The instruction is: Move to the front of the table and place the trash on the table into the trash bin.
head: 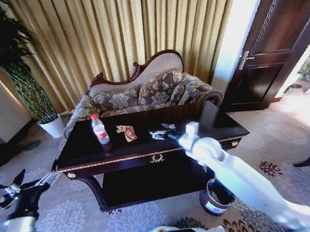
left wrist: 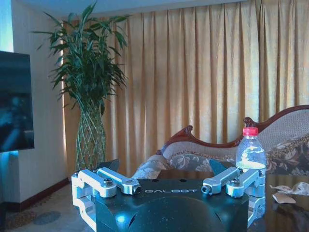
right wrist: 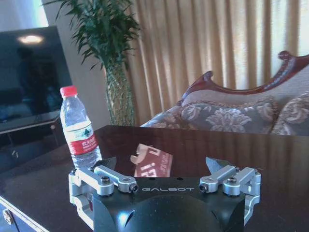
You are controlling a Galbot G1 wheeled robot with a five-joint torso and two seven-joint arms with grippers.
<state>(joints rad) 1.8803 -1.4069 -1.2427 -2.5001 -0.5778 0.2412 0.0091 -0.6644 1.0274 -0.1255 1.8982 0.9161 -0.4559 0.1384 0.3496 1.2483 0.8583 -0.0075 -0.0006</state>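
The dark glossy table [head: 211, 122] stands in front of me. On it a clear bottle [head: 100, 132] [right wrist: 77, 131] [left wrist: 250, 151] with a red cap stands upright. A reddish-brown wrapper [head: 127, 132] [right wrist: 152, 163] lies just right of the bottle. My right gripper [head: 160, 133] [right wrist: 161, 165] hovers open over the tabletop, right of the wrapper and pointing at it, holding nothing. My left gripper [head: 14, 185] [left wrist: 164, 166] hangs open above table height, off the table's left front corner. The wrapper's pale torn part lies toward the bottle. The round dark trash bin [head: 216, 196] sits on the carpet under the table's right front.
A patterned carved-wood sofa [head: 141, 92] stands close behind the table, before gold curtains. A tall plant in a white pot [head: 52, 126] is at the back left, a dark door [head: 271, 52] at the right. Patterned carpet [head: 128, 225] surrounds the table.
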